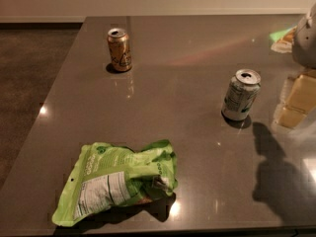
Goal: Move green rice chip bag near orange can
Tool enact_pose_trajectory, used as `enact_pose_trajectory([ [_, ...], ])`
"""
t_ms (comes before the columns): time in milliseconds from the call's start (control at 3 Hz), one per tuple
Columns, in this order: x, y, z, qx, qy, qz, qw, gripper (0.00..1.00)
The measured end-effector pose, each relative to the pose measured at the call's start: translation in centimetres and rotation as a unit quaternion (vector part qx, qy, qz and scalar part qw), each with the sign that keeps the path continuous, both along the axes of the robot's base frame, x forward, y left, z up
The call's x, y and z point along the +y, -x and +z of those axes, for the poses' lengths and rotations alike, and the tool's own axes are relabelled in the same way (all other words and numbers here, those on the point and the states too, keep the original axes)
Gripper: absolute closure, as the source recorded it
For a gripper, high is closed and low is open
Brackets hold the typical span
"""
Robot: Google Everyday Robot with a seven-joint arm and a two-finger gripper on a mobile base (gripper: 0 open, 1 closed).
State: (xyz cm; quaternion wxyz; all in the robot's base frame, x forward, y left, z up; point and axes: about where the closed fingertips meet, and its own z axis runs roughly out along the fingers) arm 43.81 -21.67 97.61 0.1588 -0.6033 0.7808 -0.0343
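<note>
Gripper (307,39): grey bulk at the right edge of your view, over the table (187,112); you cannot tell its state. You see the bag (116,181) front left, well apart from the orange can (119,49) behind it.

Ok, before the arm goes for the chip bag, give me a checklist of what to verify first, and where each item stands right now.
1. Green chip bag free to grasp: ok. It lies crumpled by the table's near edge with nothing on it.
2. Orange can upright: ok. It stands at the far left.
3. Path from bag to orange can: ok. Nothing stands between them.
4. Silver can out of the way: ok. It is off to the right.
5. Gripper above the bag: not ok. It is at the right edge, far from the bag.
6. Bag near orange can: not ok, not yet done.
</note>
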Motion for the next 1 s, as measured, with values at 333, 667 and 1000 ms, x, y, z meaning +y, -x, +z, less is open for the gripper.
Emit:
enact_pose_trajectory([
  [333,0.0,0.0,0.0,0.000,0.000,0.000,1.0000,0.00],
  [667,2.0,-0.3,0.7,-0.002,-0.015,0.021,0.9997,0.00],
  [1000,5.7,0.1,1.0,0.000,-0.040,0.066,0.9970,0.00],
])
